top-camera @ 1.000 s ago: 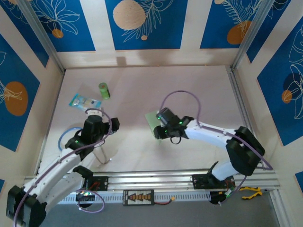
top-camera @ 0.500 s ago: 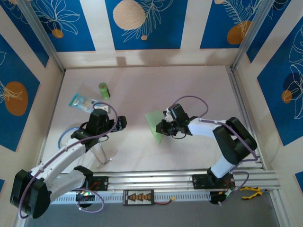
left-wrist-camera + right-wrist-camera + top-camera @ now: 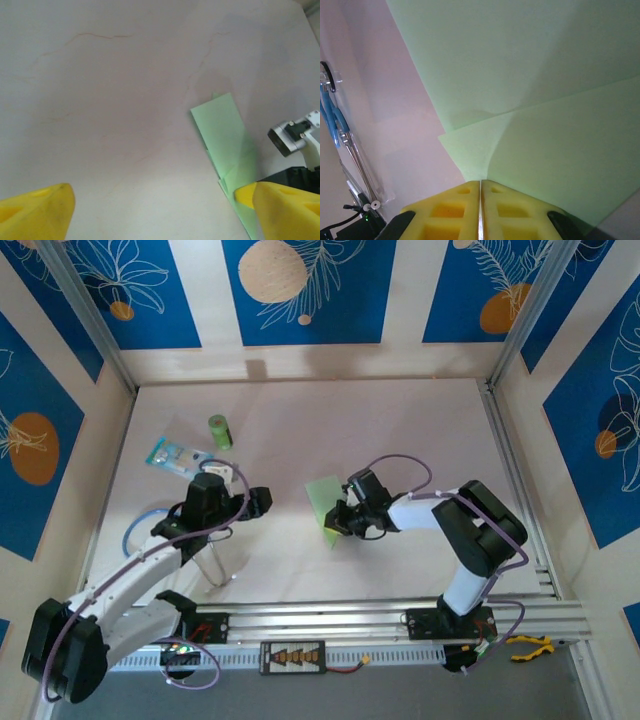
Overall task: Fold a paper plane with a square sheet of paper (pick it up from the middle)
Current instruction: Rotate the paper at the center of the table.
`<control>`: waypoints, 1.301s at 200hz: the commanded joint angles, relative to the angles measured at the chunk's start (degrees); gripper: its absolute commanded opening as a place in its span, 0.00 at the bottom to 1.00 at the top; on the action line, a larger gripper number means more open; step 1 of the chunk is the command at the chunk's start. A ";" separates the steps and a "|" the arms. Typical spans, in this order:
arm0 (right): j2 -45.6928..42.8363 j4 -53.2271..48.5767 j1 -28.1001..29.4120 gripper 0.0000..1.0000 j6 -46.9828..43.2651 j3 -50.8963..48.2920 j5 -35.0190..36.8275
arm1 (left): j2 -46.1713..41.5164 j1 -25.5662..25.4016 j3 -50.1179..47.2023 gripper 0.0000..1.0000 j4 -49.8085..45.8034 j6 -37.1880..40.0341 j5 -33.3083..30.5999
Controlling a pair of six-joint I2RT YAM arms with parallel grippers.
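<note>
Near centre, one paper sheet [image 3: 323, 498], two claws [image 3: 264, 502] [image 3: 338, 524]

Pale, faintly veined table [image 3: 400, 430] in front of me, bearing a small green cylinder [image 3: 219, 431] and, just beside it, a clear blue-printed packet [image 3: 178, 453] at far left, with the pale-green sheet of paper [image 3: 322, 498] near centre.

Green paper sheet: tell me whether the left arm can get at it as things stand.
Probably yes. The left pincer stands open, facing the green paper sheet, with bare table between them. The right pincer is shut on one edge, so the left one would have to take the free side.
</note>
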 commanded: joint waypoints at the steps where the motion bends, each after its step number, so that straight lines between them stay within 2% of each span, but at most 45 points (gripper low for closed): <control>1: 0.02 -3.13 2.87 0.11 8.67 -3.91 5.09 | 4.33 0.62 0.51 0.82 5.85 -2.52 8.45; 30: -1.43 -0.31 5.81 0.09 15.84 -6.85 9.78 | 13.78 0.54 2.42 0.55 13.63 -8.25 17.63; 60: -2.44 -0.56 6.96 0.09 17.52 -7.15 11.75 | 24.81 -1.27 4.98 0.36 22.62 -14.78 23.71; 92: -2.94 -0.67 8.34 0.09 19.00 -7.10 12.85 | 31.29 -5.25 9.69 0.33 21.50 -14.73 23.34; 120: -4.47 -1.72 9.62 0.09 20.74 -7.77 15.51 | 35.07 -6.73 12.78 0.31 18.42 -14.06 21.86; 173: -5.15 -0.32 9.90 0.09 20.29 -8.53 14.74 | 41.36 -7.32 16.51 0.27 18.28 -14.07 23.70; 222: -5.67 -0.50 10.27 0.09 19.84 -8.10 14.80 | 45.51 -7.72 18.52 0.19 17.45 -14.45 25.01; 260: -6.07 0.55 10.19 0.09 19.73 -8.50 14.11 | 48.06 -7.79 19.31 0.17 17.08 -13.85 25.90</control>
